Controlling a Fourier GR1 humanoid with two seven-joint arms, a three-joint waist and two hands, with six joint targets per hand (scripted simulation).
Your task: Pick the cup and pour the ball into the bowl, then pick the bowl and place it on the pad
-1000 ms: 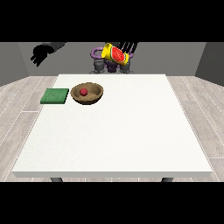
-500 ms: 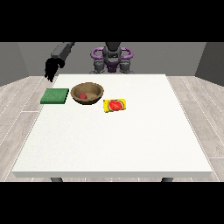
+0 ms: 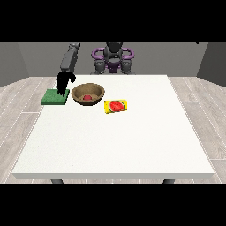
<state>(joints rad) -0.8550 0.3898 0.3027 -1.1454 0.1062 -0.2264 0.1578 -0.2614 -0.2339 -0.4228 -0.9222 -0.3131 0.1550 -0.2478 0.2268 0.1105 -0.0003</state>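
A brown bowl (image 3: 88,93) stands on the white table (image 3: 114,145) at the back left, with the red ball (image 3: 88,96) inside it. Just right of the bowl, the yellow cup (image 3: 116,106) with a red mark lies on its side, and no hand touches it. The green pad (image 3: 54,97) lies left of the bowl. The hand at the view's left (image 3: 64,82) hangs over the pad's right part, close beside the bowl's left rim, fingers pointing down and holding nothing. No hand shows at the view's right.
The robot's torso (image 3: 113,57) stands behind the table's far edge. Wooden floor surrounds the table on both sides.
The cup, held high near the robot one second ago, now lies on the table right of the bowl. The hand at the view's left has come down from a raised position to above the pad.
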